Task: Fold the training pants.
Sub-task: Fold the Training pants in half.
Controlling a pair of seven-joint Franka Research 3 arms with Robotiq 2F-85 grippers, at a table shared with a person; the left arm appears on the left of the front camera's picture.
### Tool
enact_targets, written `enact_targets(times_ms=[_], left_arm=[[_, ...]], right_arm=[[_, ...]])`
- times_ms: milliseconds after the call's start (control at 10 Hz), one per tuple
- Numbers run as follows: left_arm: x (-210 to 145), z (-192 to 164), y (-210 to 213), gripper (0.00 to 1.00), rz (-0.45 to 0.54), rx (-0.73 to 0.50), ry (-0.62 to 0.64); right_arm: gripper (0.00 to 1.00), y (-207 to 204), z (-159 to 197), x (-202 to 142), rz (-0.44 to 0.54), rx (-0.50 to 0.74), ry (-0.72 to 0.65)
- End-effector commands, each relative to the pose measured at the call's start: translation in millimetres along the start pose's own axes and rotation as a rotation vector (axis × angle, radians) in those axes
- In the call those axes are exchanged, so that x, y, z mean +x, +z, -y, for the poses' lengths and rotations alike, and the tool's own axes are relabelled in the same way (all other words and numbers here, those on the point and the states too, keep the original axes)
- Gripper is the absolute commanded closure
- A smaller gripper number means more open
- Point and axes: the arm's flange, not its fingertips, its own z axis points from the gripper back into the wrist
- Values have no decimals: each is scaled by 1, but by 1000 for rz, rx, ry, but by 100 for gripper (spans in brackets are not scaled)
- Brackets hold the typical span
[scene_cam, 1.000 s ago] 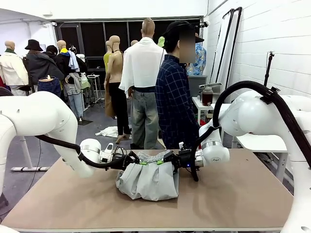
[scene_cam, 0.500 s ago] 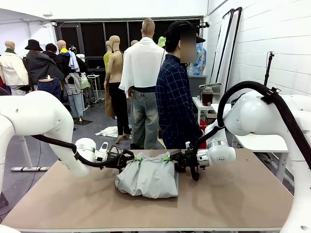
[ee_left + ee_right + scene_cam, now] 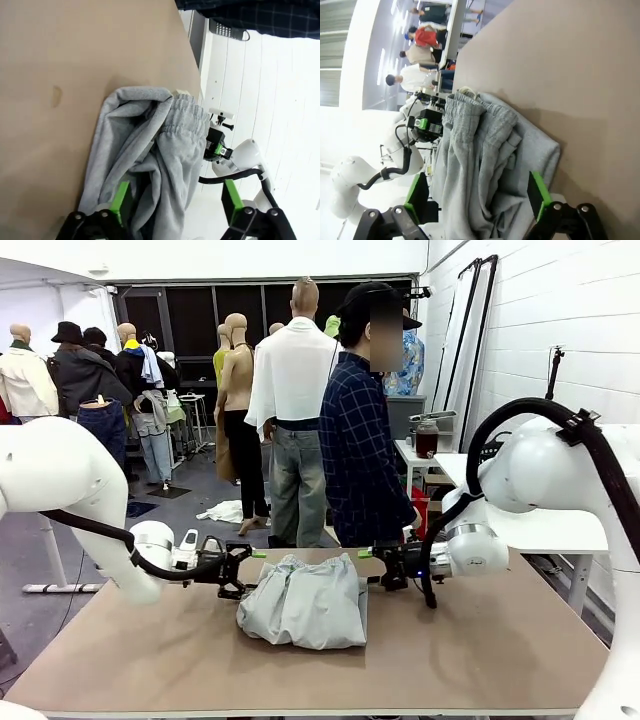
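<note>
the training pants (image 3: 303, 601) lie bunched in a folded heap on the table (image 3: 480, 650), about the middle of it and toward the far edge, in front of the person (image 3: 362, 450) in the dark checked shirt who stands at the far side. the gathered waistband runs along the top of the heap, on the person's side, and the cloth spreads wider and smoother toward my side

my left gripper (image 3: 243, 567) sits just off the left end of the heap, low over the table, its fingers spread apart and holding nothing. in my left wrist view the two green pads (image 3: 120, 200) stand wide, with grey cloth (image 3: 150, 165) lying between and ahead of them; i cannot tell from there whether a pad touches the cloth, but nothing is pinched

my right gripper (image 3: 372, 562) sits just off the right end of the waistband, also low, fingers apart and empty. in my right wrist view its green pads (image 3: 417, 197) stand wide on either side of the heap (image 3: 485, 165), the ruffled waistband running away from me toward the other gripper (image 3: 427, 125) at the far end

in the front view a small gap shows between each gripper's upper finger and the cloth. both arms come in low and nearly level from their own sides, facing each other across the pants
</note>
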Motion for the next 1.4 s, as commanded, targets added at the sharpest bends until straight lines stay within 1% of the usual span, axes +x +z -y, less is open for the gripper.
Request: enact_targets(times_ms=[0,300,400,500,1300], left_arm=[[-14,3,20,0,63,-32,-30],[-25,14,40,0,126,-59,-66],[-28,23,36,0,157,-17,-71],[-15,10,37,0,81,-30,-31],[-15,10,37,0,81,-30,-31]], right_arm=[[0,14,-10,-4,4,-41,7],[0,23,-16,-3,12,-32,21],[0,24,-15,-4,13,-27,28],[0,24,-14,1,23,-22,21],[0,24,-14,1,23,-22,21]])
